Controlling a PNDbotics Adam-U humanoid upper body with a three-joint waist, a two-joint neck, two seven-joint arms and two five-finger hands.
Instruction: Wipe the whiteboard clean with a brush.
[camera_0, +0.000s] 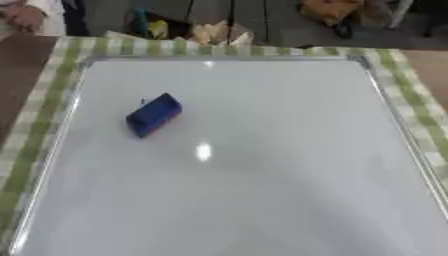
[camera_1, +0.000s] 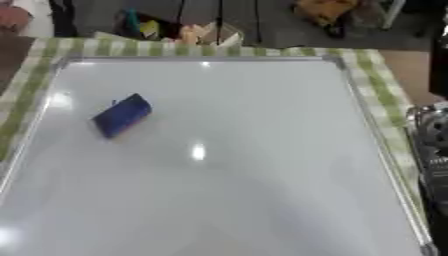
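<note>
Blue block-shaped eraser brush (camera_0: 154, 115) lies unheld on white metal-framed whiteboard (camera_0: 262, 200), well left of right hand (camera_1: 431, 145) at board's edge, finger state indiscernible; left hand unseen.

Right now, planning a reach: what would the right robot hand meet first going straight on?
Unclear pointing; the robot hand barely shows. Leftward, probably the whiteboard frame first, not the brush.

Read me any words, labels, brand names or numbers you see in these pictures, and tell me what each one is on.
None can be read.
Whiteboard: blank, no writing or marks show, only light glare.
Blue brush: no label visible.
Green checked cloth: pattern only.
Items beyond the table's far edge: too blurred to show any text.
</note>
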